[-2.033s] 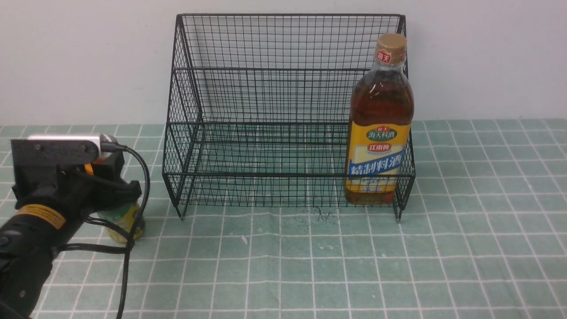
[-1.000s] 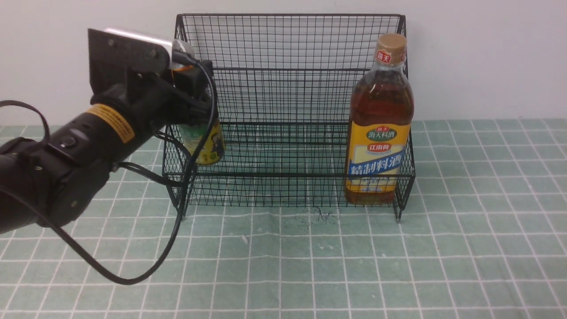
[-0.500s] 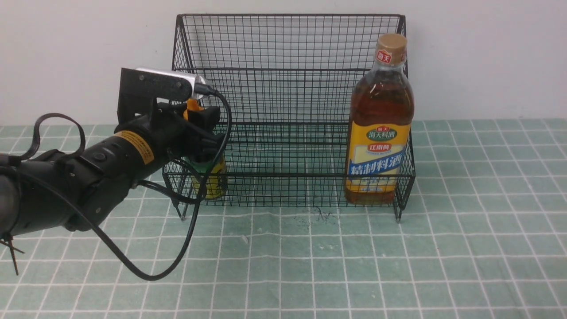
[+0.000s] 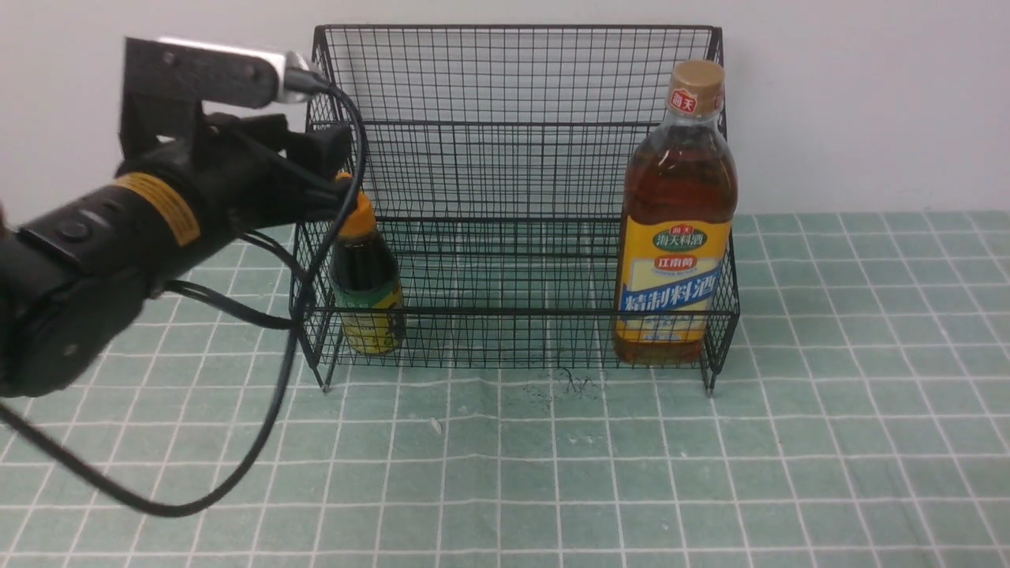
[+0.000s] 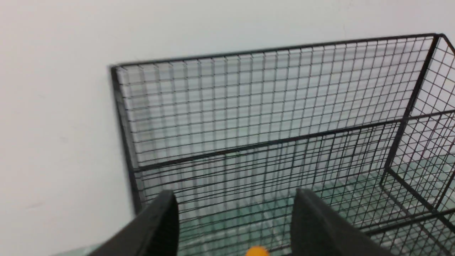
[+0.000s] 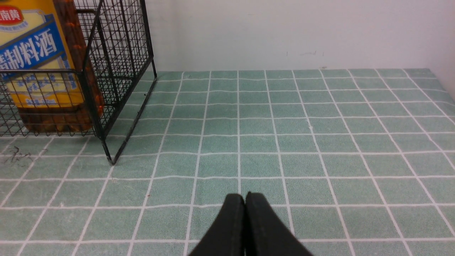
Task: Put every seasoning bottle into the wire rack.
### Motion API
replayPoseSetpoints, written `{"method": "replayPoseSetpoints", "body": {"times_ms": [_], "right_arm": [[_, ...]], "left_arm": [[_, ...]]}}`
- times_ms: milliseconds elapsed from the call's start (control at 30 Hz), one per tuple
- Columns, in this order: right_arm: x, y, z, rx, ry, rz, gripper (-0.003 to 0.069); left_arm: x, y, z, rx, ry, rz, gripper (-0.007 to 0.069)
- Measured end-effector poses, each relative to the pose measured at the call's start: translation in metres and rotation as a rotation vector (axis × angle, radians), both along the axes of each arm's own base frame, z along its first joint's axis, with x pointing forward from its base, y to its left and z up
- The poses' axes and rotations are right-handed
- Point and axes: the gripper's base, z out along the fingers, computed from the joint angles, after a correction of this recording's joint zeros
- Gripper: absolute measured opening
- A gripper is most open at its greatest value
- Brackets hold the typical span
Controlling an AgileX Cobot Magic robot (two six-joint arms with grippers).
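At the left, we see our left gripper (image 5: 231, 217) with its fingers spread apart, holding nothing. The small dark bottle (image 4: 367, 276) stands inside the left end of the wire rack (image 4: 505, 314), tilted slightly, its orange cap below the gripper. At the rack's right end we see the tall amber bottle (image 4: 677, 237), leaning a little, well apart from the left gripper. Our right gripper (image 6: 245, 199) is closed, near side of the tiled surface (image 6: 266, 160). Only the right wrist view shows us that gripper; the front view shows only the tall bottle whole, behind the mesh.
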Motion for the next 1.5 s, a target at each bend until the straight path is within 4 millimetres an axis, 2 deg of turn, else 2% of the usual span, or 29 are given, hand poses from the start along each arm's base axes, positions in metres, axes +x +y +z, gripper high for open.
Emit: {"method": "replayPoseSetpoints", "body": {"times_ms": [67, 133, 200, 300, 367, 467, 500, 533, 733, 933, 1100, 1300, 1400, 1433, 1500], "right_arm": [[0.0, 0.0, 0.0, 0.0, 0.0, 0.0, -0.0015], [0.0, 0.0, 0.0, 0.0, 0.0, 0.0, -0.0015], [0.0, 0.0, 0.0, 0.0, 0.0, 0.0, -0.0015], [0.0, 0.0, 0.0, 0.0, 0.0, 0.0, -0.0015], [0.0, 0.0, 0.0, 0.0, 0.0, 0.0, -0.0015], [0.0, 0.0, 0.0, -0.002, 0.0, 0.0, -0.0015], [0.0, 0.0, 0.0, -0.002, 0.0, 0.0, -0.0015], [0.0, 0.0, 0.0, -0.005, 0.0, 0.001, -0.0015], [0.0, 0.0, 0.0, -0.009, 0.0, 0.002, -0.0015], [0.0, 0.0, 0.0, -0.009, 0.0, 0.002, -0.0015], [0.0, 0.0, 0.0, -0.009, 0.0, 0.002, -0.0015], [0.0, 0.0, 0.0, -0.01, 0.0, 0.002, -0.0015], [0.0, 0.0, 0.0, -0.012, 0.0, 0.002, -0.0015], [0.0, 0.0, 0.0, -0.012, 0.0, 0.002, -0.0015], [0.0, 0.0, 0.0, -0.013, 0.0, 0.003, -0.0015]], "left_arm": [[-0.018, 0.009, 0.014, 0.024, 0.038, 0.046, 0.0329], [-0.042, 0.022, 0.028, 0.045, 0.106, 0.122, 0.0253], [-0.059, 0.03, 0.036, 0.055, 0.138, 0.164, 0.0192], [-0.098, 0.047, 0.043, 0.05, 0.268, 0.266, 0.0058], [-0.124, 0.055, 0.046, 0.019, 0.347, 0.308, 0.0012], [-0.154, 0.062, 0.049, -0.025, 0.42, 0.334, -0.0006], [-0.157, 0.062, 0.048, -0.027, 0.434, 0.336, -0.0006], [-0.169, 0.065, 0.049, -0.04, 0.454, 0.343, -0.0006], [-0.21, 0.076, 0.049, -0.051, 0.508, 0.374, -0.0006], [-0.23, 0.083, 0.047, -0.019, 0.522, 0.398, -0.0006], [-0.229, 0.083, 0.05, 0.01, 0.48, 0.375, -0.0006], [-0.222, 0.079, 0.059, 0.049, 0.296, 0.3, -0.0006], [-0.223, 0.075, 0.051, 0.072, 0.124, 0.223, -0.0006], [-0.222, 0.074, 0.045, 0.078, 0.116, 0.216, -0.0006], [-0.227, 0.073, 0.018, 0.095, 0.02, 0.199, -0.0006]]}}
